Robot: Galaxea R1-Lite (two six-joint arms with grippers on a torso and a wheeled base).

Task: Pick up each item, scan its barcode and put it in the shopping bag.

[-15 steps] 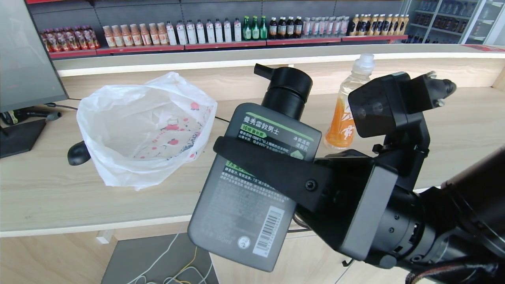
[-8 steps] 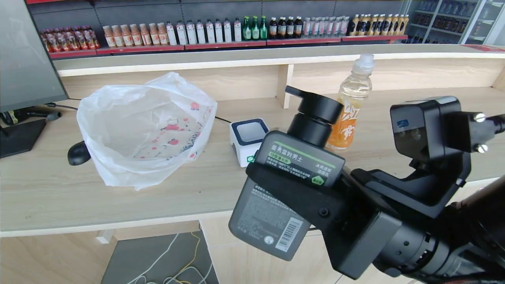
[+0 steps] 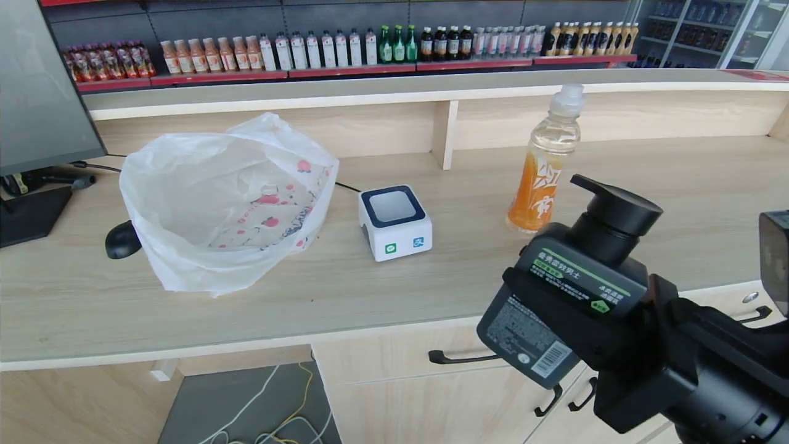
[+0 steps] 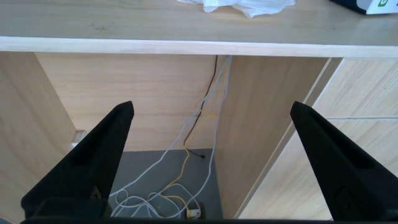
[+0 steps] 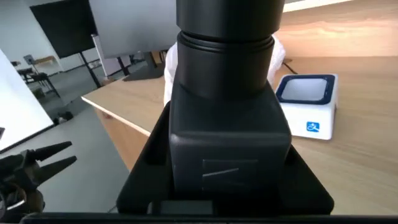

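Nearest, the right gripper [image 3: 536, 302] clamps a dark pump bottle [image 3: 576, 280] just before the counter [image 3: 370, 296] edge, its white barcode sticker [image 3: 550, 359] and green-striped label facing up. The left gripper [image 4: 211, 106] is held spread wide in front of the counter, at about table-top height. Farther back stand a white scanner [image 3: 395, 222], an open shopping bag [image 3: 216, 203] and an orange drink bottle [image 3: 542, 172]

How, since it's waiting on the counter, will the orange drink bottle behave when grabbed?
Tall and narrow, the orange drink bottle would probably tip if pushed high. Its smooth round body looks slippery and, toppled, apt to roll.
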